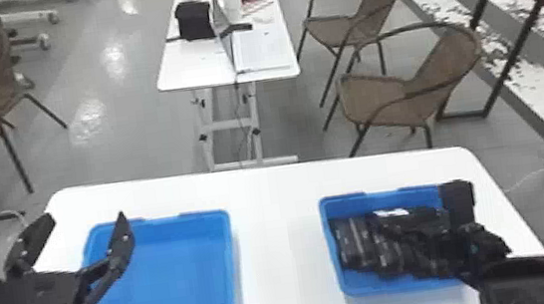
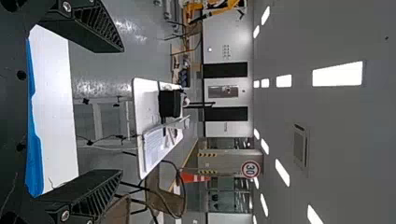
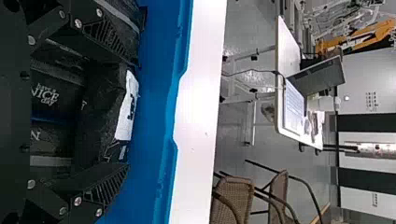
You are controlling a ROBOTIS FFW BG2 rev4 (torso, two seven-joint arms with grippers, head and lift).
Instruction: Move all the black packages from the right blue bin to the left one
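Observation:
In the head view my left gripper [image 1: 86, 216] stands open above the outer side of the left blue bin [image 1: 171, 273], which holds nothing. The left wrist view has the same gripper [image 2: 123, 111] with an empty gap. My right gripper [image 1: 420, 215] is down in the right blue bin [image 1: 372, 287], over several black packages [image 1: 352, 244] packed side by side. In the right wrist view the right gripper [image 3: 132, 115] is open, its fingers on either side of a black package [image 3: 100, 105] with a white label. Whether they touch it, I cannot tell.
Both bins stand on a white table [image 1: 278, 243], with a bare strip between them. Beyond its far edge are a smaller white table [image 1: 194, 68] with a laptop and wicker chairs [image 1: 379, 94]. The blue bin wall [image 3: 161, 140] lies just past the right fingertips.

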